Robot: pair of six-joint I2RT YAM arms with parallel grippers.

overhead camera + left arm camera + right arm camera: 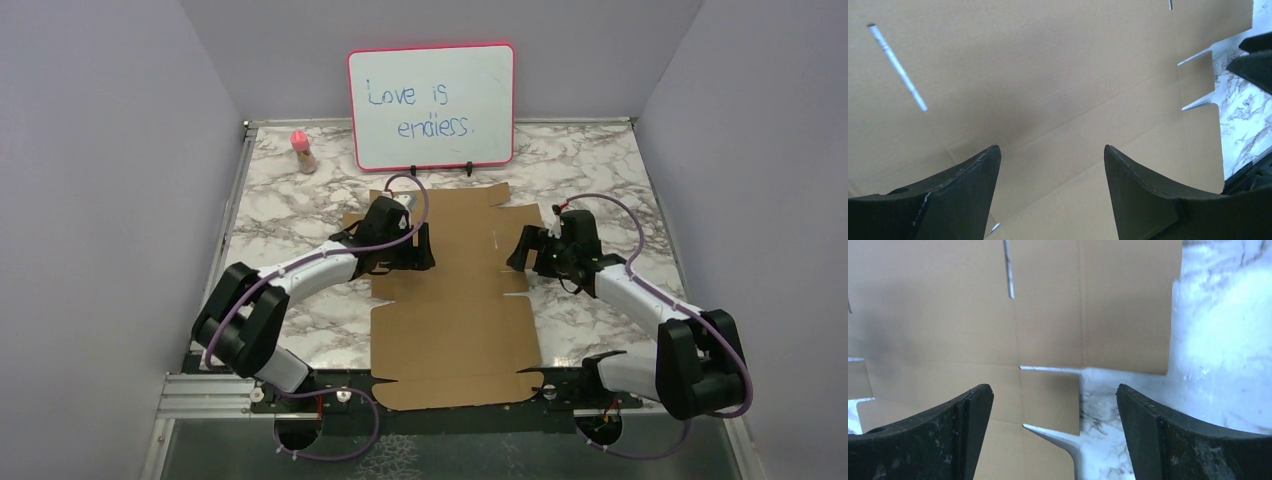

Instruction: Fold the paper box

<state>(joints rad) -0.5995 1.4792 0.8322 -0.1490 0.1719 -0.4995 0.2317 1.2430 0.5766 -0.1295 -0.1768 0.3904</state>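
Here, marble worktop is carrying everything. Paper box, flat die-cut sheet, is lying unfolded in middle, between both arms. Red-framed whiteboard is standing behind it. Left fingers are hovering spread apart over sheet's left part, grasping nothing. Right fingers are hanging released over sheet's right edge. Small pink-capped bottle is standing at far left.

A marble-patterned table is carrying the paper box, lying flat at centre, a red-framed whiteboard standing at 12 o'clock, and a pink-capped bottle at 11 o'clock.
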